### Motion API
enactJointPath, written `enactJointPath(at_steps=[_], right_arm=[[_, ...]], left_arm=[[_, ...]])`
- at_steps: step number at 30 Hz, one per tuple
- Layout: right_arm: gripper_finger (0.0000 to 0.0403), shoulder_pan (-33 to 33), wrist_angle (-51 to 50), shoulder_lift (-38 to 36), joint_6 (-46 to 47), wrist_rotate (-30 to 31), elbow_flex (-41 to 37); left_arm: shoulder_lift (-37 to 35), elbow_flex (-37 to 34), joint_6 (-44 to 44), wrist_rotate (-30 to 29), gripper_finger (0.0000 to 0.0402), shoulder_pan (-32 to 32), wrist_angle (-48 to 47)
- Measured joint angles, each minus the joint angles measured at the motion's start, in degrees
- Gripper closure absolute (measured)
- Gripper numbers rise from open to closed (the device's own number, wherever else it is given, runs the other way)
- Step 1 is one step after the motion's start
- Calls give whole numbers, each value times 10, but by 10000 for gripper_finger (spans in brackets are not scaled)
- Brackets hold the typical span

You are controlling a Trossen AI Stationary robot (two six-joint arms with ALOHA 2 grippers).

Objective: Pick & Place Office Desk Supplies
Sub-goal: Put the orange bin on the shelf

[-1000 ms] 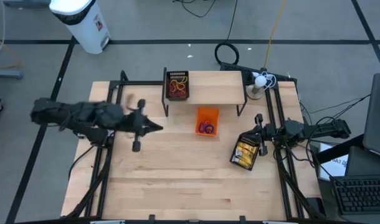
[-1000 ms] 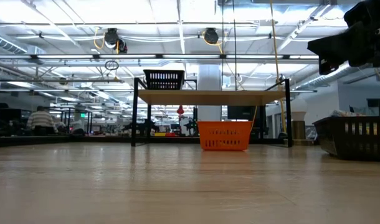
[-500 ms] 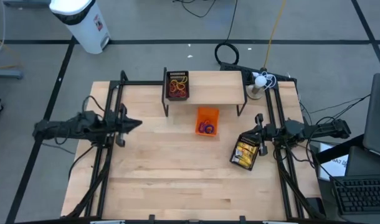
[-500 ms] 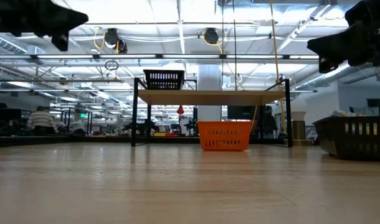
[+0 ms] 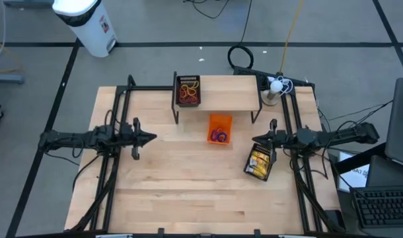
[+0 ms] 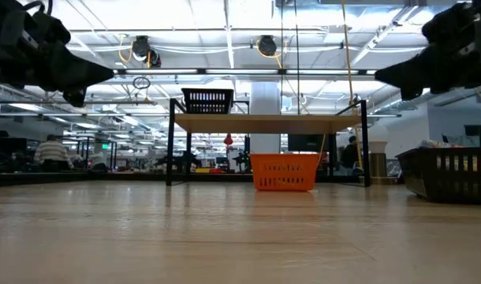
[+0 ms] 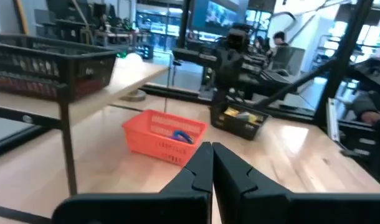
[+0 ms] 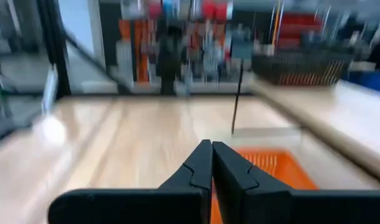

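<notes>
Both arms are drawn back at the table's sides, and both grippers are level, shut and empty. My left gripper [image 5: 153, 138] [image 7: 212, 148] is at the left, pointing toward the table's right edge. My right gripper [image 5: 254, 139] [image 8: 211, 145] is at the right, pointing left, just above the far corner of a black basket [image 5: 260, 161] of yellow-and-white pieces. An orange basket [image 5: 220, 128] [image 7: 164, 135] holds blue and purple rings. Orange-red rubber bands lie in a black basket [image 5: 187, 91] on a raised wooden shelf [image 5: 228, 92].
The shelf stands on black legs [image 6: 171, 142] at the table's far middle, with the orange basket [image 6: 284, 171] in front of it. A white lamp-like object [image 5: 274, 89] sits at the far right corner. Bare wood [image 5: 188, 192] fills the near half.
My left gripper has drawn back toward the table's left edge and sunk, staying shut and empty; it now lies level beside the frame. My right gripper has tipped a little and stayed where it was.
</notes>
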Motion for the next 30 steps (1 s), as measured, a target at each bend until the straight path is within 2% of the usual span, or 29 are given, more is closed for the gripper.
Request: enactJointPath(at_steps=[4,7,11,15,18,22,25,30], right_arm=[[403,0,13,94,-1,13,63],[403,0,-4,199,8,37,126],[403,-1,-81,366,35,45,259],[392,-4,-211,543,53,42,411],[359,-9,-339,654,69,42,531],[291,-17,-505,777,79,41,662],[245,-24,-547,828,54,33,715],[203,-60,-528,846,35,-67,728]], left_arm=[[7,0,-6,-29,400,1,8],[6,-1,-2,-36,398,1,18],[6,-1,19,-35,391,1,12],[6,1,2,-24,392,1,-5],[6,1,-19,-6,397,0,-7],[6,1,-37,22,399,0,-10],[6,1,-41,31,391,0,-11],[6,1,-38,32,382,0,-11]])
